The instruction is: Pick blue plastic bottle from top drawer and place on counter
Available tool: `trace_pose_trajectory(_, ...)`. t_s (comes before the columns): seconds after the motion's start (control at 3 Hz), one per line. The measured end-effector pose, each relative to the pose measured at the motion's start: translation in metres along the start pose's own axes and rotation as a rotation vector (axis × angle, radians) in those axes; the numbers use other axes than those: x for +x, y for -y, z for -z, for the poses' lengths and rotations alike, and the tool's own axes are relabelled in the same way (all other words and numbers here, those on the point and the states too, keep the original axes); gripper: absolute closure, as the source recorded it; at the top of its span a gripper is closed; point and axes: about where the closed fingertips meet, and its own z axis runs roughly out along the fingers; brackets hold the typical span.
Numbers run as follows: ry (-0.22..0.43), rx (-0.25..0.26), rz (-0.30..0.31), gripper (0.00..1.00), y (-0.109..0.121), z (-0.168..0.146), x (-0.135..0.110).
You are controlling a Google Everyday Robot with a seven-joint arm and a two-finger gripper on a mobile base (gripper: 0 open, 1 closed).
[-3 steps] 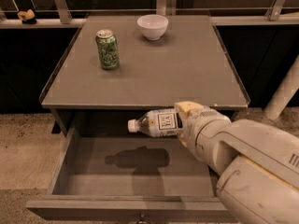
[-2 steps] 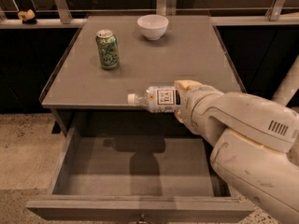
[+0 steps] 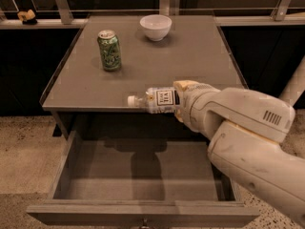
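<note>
Camera view: small, clear-tinted blue plastic bottle (image 3: 159, 99) with white cap, horizontal in the air at the front edge of the flat grey counter (image 3: 190, 56), above the open grey wooden top drawer (image 3: 143, 175). White two-finger gripper (image 3: 178, 99) clamped on its base end. Judged light, smooth, thin-walled; grip the stiffer base gently.
</note>
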Motion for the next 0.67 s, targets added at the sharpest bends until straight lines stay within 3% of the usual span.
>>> trace_pose_trajectory(0.33, 0.014, -0.058, -0.010, 1.00, 0.012, -0.045, -0.002)
trace_pose_trajectory(0.67, 0.013, -0.162, -0.034, 1.00, 0.029, -0.100, -0.009)
